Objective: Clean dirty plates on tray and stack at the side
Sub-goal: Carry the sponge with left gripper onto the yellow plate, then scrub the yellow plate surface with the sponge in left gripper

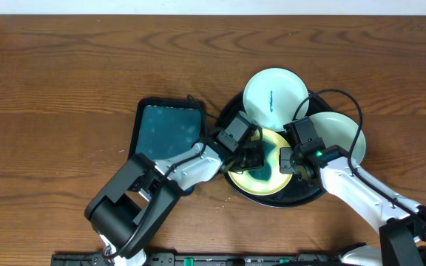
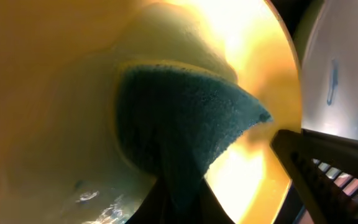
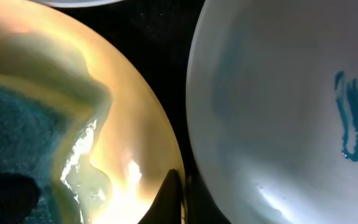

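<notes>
The pale yellow plate (image 1: 256,185) lies on the black round tray (image 1: 313,193), wet and smeared teal. My left gripper (image 1: 251,157) is shut on a teal sponge (image 2: 179,124) pressed onto this plate (image 2: 55,93). My right gripper (image 1: 287,159) is shut on the yellow plate's right rim (image 3: 135,124), with its fingers (image 3: 176,196) closed over the edge. A pale mint plate (image 1: 274,96) with a blue smear sits at the tray's far edge. Another pale plate (image 1: 340,133) lies at the right, and it shows a blue smear in the right wrist view (image 3: 278,112).
A dark teal rectangular tray (image 1: 165,129) lies left of the black tray, under my left arm. Brown wooden table (image 1: 65,74) lies all around. Cables loop above my right wrist (image 1: 346,100).
</notes>
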Controlling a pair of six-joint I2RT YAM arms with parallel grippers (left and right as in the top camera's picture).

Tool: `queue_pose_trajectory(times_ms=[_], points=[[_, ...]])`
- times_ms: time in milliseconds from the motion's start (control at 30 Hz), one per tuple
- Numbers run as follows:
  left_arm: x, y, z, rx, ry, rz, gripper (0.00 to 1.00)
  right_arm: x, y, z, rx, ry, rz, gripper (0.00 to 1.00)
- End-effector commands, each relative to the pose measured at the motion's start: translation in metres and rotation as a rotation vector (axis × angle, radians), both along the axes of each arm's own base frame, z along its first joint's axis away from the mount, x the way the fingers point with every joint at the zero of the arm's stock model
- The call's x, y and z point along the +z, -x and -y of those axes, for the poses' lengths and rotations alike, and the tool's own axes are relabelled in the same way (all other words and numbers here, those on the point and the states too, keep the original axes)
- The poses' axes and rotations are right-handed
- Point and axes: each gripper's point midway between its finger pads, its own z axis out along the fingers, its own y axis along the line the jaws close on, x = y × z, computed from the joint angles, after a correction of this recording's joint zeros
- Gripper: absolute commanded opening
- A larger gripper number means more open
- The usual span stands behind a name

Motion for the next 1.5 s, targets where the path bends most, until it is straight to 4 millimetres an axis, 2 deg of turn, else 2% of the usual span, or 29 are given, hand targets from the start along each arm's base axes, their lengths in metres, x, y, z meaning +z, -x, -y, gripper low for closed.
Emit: queue_pose_trajectory(times_ms=[0, 100, 233, 333, 400, 567, 600, 700, 900, 1067, 1333, 1400, 1467], points=[[-0.047, -0.008, -0.084, 0.189, -0.347, -0.028, 0.07, 0.006, -0.002, -0.012, 0.029, -0.047, 0.005, 0.01], [-0.03, -0.024, -0.129, 0.243, -0.558, 0.088, 0.07, 0.006, -0.002, -0.012, 0.029, -0.046, 0.004, 0.01], [-0.017, -0.029, -0.15, 0.25, -0.681, 0.141, 0.07, 0.005, -0.001, -0.012, 0.028, -0.045, 0.001, 0.01], [-0.011, -0.033, -0.152, 0.256, -0.697, 0.15, 0.07, 0.005, -0.001, -0.012, 0.029, -0.044, 0.0, 0.01], [-0.01, -0.036, -0.141, 0.253, -0.649, 0.15, 0.07, 0.005, -0.001, -0.012, 0.029, -0.044, 0.001, 0.01], [-0.013, -0.029, -0.08, 0.207, -0.343, 0.036, 0.07, 0.005, -0.001, -0.012, 0.03, -0.044, -0.001, 0.01], [-0.014, -0.025, -0.06, 0.191, -0.255, -0.004, 0.08, 0.005, -0.001, -0.012, 0.03, -0.044, 0.0, 0.01], [-0.017, -0.014, -0.027, 0.117, -0.143, -0.033, 0.08, 0.005, -0.001, -0.012, 0.031, -0.044, -0.001, 0.01], [-0.03, 0.007, 0.001, 0.033, -0.12, -0.037, 0.07, 0.005, -0.001, -0.013, 0.033, -0.044, -0.001, 0.01], [-0.015, 0.019, 0.032, -0.056, 0.007, -0.038, 0.08, 0.005, -0.001, -0.013, 0.033, -0.045, 0.0, 0.01], [-0.012, 0.023, 0.037, -0.08, 0.036, -0.044, 0.08, 0.005, -0.001, -0.013, 0.033, -0.045, 0.0, 0.01], [-0.018, 0.018, 0.029, -0.063, -0.015, -0.019, 0.08, 0.005, -0.001, -0.013, 0.033, -0.045, 0.0, 0.01], [-0.028, 0.01, 0.009, -0.027, -0.11, 0.005, 0.08, 0.005, -0.001, -0.013, 0.033, -0.045, -0.001, 0.01]])
